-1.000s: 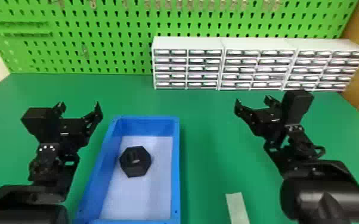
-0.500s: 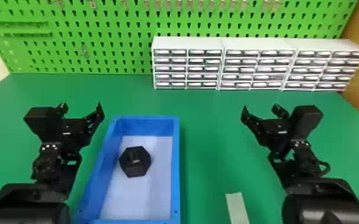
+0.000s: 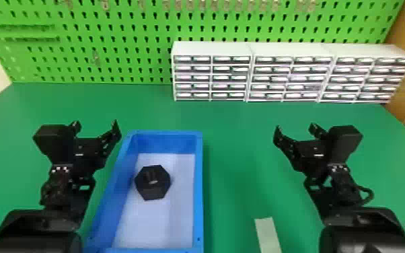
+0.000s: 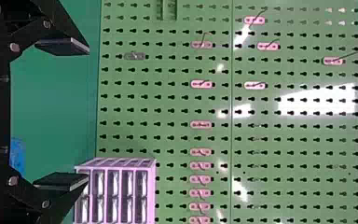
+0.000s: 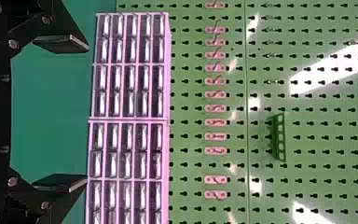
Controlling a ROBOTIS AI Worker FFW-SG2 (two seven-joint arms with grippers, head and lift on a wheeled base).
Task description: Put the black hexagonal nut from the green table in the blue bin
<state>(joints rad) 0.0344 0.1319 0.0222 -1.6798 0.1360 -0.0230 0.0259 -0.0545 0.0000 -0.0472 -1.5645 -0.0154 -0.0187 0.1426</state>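
One black hexagonal nut (image 3: 153, 182) lies on the pale floor of the one blue bin (image 3: 198, 188), in its far half and toward its left side. The bin stands on the green table (image 3: 232, 128). There are two grippers: the left gripper (image 3: 96, 124) is over the table at the bin's far left corner, the right gripper (image 3: 295, 128) well off to the bin's right. Both have their jaws spread wide and hold nothing. Three white drawer cabinets (image 3: 212, 48), each five rows high, stand side by side at the far right, before one green pegboard (image 3: 124, 53) with small hooks. One pale strip (image 3: 268, 235) lies near, right of the bin.
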